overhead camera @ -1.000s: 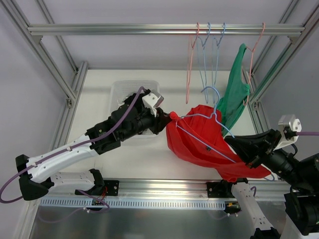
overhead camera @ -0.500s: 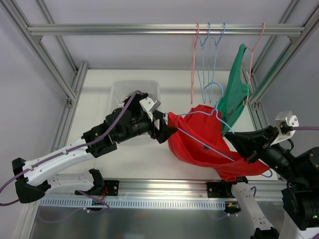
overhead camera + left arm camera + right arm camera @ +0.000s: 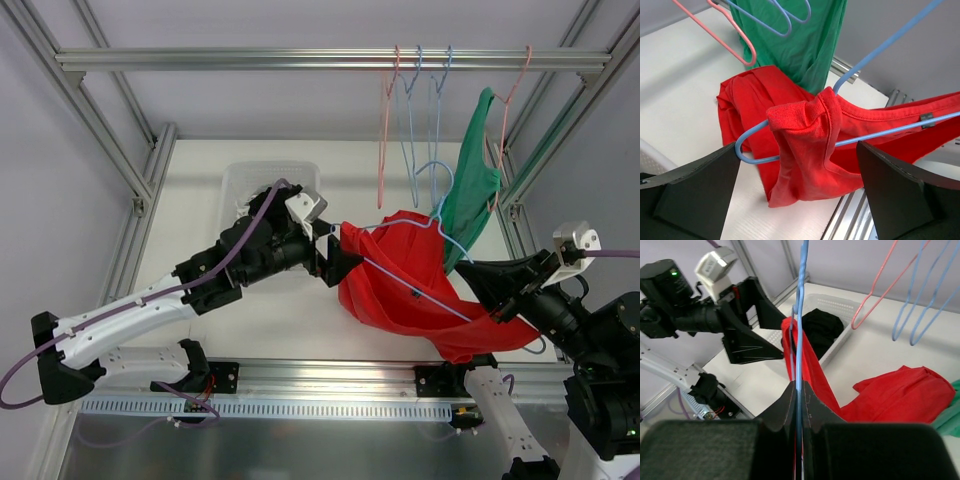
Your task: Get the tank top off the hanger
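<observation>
The red tank top point(image 3: 400, 285) hangs bunched on a light-blue hanger point(image 3: 432, 228) held low over the table. My left gripper point(image 3: 337, 262) is open at the hanger's left end. In the left wrist view its two black fingers point(image 3: 700, 185) stand wide apart on either side of the red shoulder strap point(image 3: 805, 125), which is still draped over the hanger's curved end point(image 3: 747, 152). My right gripper point(image 3: 799, 386) is shut on the hanger's blue wire point(image 3: 800, 315) at its right end. Red cloth point(image 3: 900, 390) lies crumpled below it.
A green garment point(image 3: 475, 185) on a pink hanger hangs from the top rail point(image 3: 250, 60), beside several empty pink and blue hangers point(image 3: 410, 120). A white basket point(image 3: 240, 185) with dark clothing stands behind my left arm. Frame posts flank both sides.
My left gripper has gone from shut on the red cloth to wide open, letting it go. The strap stays over the hanger's end. The right arm and hanger shifted slightly.
</observation>
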### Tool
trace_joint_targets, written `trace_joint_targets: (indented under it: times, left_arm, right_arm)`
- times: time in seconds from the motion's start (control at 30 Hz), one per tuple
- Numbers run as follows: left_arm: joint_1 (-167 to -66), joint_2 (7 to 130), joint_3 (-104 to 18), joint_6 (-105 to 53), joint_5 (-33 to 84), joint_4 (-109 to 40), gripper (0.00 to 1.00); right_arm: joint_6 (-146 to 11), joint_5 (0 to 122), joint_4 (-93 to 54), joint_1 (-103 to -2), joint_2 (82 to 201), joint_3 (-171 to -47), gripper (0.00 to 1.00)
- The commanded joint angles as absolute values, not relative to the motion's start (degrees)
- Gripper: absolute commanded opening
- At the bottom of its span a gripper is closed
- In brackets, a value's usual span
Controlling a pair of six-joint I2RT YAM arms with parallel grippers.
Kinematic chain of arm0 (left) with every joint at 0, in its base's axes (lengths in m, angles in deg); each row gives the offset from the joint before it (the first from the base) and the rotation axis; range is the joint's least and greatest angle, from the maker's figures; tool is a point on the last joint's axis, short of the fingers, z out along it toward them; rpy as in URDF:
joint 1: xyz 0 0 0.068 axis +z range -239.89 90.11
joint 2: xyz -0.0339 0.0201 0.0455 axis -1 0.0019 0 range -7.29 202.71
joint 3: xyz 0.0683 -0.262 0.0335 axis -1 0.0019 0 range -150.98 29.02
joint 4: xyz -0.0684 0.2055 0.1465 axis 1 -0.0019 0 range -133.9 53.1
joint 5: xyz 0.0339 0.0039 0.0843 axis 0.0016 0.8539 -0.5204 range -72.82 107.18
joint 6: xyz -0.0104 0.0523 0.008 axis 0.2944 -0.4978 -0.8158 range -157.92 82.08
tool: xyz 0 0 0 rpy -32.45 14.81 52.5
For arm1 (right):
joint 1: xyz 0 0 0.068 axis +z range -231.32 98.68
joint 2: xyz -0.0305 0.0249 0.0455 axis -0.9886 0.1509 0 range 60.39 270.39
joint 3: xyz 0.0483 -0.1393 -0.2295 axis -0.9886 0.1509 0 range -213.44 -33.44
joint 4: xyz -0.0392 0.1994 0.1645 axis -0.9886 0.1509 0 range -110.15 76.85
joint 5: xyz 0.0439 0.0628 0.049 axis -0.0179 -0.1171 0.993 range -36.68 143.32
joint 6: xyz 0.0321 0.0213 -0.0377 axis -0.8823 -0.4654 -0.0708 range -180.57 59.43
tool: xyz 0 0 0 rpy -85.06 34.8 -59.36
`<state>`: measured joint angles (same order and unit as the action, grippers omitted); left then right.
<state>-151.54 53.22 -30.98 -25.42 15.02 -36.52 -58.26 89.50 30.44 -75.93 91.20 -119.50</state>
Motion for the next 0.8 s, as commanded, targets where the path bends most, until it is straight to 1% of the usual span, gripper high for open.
trace_joint_targets:
  times: [0.0,0.17,0.3,0.47,0.67,0.77]
  left_arm:
    - [-153.4,49.6,-32.1,-23.2,19.3,-27.2,0.99]
    - [-153.4,45.5,-29.5,-23.1,9.2,-27.6,0.99]
    - [-153.4,46.0,-30.6,-23.1,4.5,-29.2,0.99]
    - [-153.3,48.5,-32.4,-23.0,1.2,-30.6,0.99]
    - [-153.3,50.2,-34.0,-23.3,0.3,-30.7,0.99]
    - [-153.3,50.1,-34.5,-23.2,1.2,-30.7,0.99]
  right_arm:
    - [-56.4,85.5,29.2,-76.3,93.6,-118.0,0.0]
    - [-55.8,86.8,29.1,-76.2,93.5,-117.1,0.0]
    - [-56.3,87.8,28.3,-76.2,93.2,-117.4,0.0]
    - [-57.9,88.6,24.0,-76.2,91.2,-116.7,0.0]
    - [-60.4,90.9,18.7,-76.3,88.5,-114.7,0.0]
    - [-60.4,89.1,18.5,-76.3,88.2,-114.6,0.0]
